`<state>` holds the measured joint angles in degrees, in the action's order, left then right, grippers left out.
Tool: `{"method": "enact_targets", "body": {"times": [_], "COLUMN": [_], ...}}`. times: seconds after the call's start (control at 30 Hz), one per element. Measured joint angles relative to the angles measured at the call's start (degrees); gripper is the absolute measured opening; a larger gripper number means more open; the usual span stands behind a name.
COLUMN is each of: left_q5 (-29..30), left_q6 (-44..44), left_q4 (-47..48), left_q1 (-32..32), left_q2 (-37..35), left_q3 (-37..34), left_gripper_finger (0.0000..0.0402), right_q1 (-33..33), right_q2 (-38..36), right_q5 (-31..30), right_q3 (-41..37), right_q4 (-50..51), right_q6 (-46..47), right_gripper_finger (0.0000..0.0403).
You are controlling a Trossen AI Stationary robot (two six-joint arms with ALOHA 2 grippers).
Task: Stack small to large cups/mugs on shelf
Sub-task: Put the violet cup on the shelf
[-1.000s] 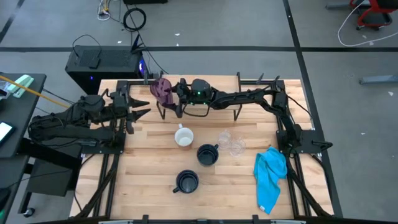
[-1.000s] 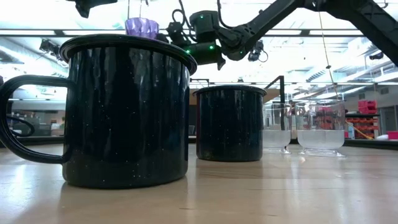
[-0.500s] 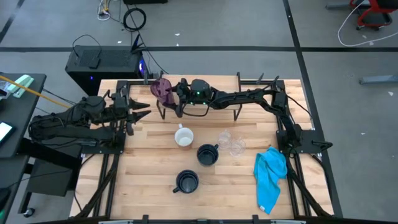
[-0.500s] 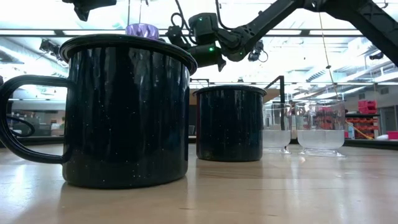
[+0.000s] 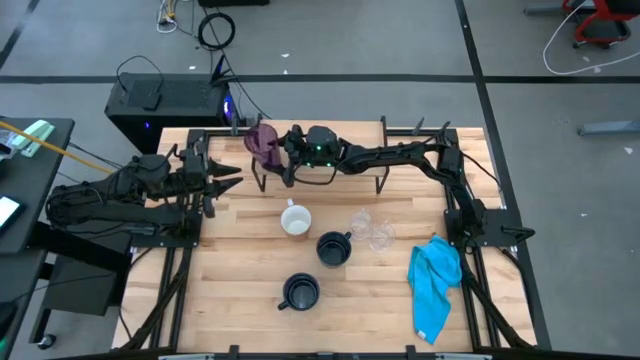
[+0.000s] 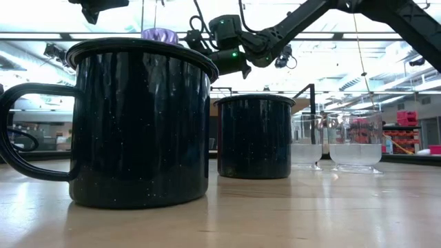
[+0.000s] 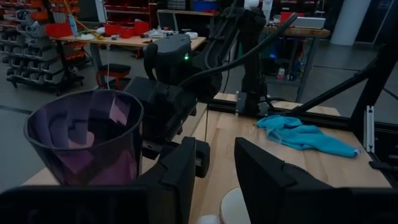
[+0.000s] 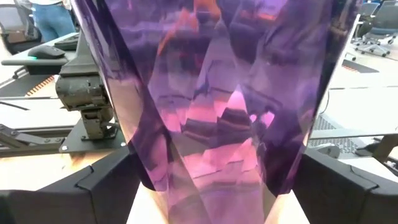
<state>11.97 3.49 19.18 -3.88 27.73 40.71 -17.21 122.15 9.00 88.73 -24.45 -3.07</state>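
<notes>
The purple tumbler [image 5: 262, 143] stands upright over the left end of the shelf [image 5: 370, 145] at the table's far edge. My right gripper [image 5: 277, 150] reaches in from the right and is shut on it. The tumbler fills the right wrist view [image 8: 217, 93]; in the low view only its rim [image 6: 160, 32] shows. Its base is hidden, so I cannot tell whether it rests on the shelf. My left gripper [image 7: 221, 180] waits open at the table's left edge, pointing at the tumbler [image 7: 87, 143], with nothing between its fingers. My right gripper pinches the tumbler's faceted side wall [image 8: 152, 168] between its two fingers [image 8: 106, 180], one on each side of the narrower lower part. The fingers come in about level from the table's right side. The tumbler stays upright, mouth up.
On the tabletop in front of the shelf stand a white mug [image 5: 296, 220], two dark navy mugs [image 5: 333, 248] [image 5: 300, 291] and two clear glasses [image 5: 360, 222] [image 5: 380, 237]. A bright blue cloth [image 5: 435, 280] lies near the right edge.
My right gripper has tipped a little downward and the purple tumbler has sunk with it. In the low view its rim has dropped almost behind the near mug's rim. It has stayed upright.
</notes>
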Motion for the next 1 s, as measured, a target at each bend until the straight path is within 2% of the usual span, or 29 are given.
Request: {"method": "enact_targets", "body": {"times": [0.23, 1.0], "left_q5": [0.0, 0.0], "left_q6": [-0.1, 0.0], "left_q4": [0.0, -0.1], "left_q1": [0.0, 0.0], "left_q2": [0.0, 0.0], "left_q3": [0.0, 0.0], "left_gripper_finger": [0.0117, 0.0112], "right_q1": [0.0, -1.1], "right_q2": [0.3, -0.4], "right_q5": [-0.2, 2.3], "right_q3": [-0.2, -0.1], "right_q4": [3.2, 5.6], "right_q6": [-0.2, -1.0], "right_gripper_finger": [0.0397, 0.04]}}
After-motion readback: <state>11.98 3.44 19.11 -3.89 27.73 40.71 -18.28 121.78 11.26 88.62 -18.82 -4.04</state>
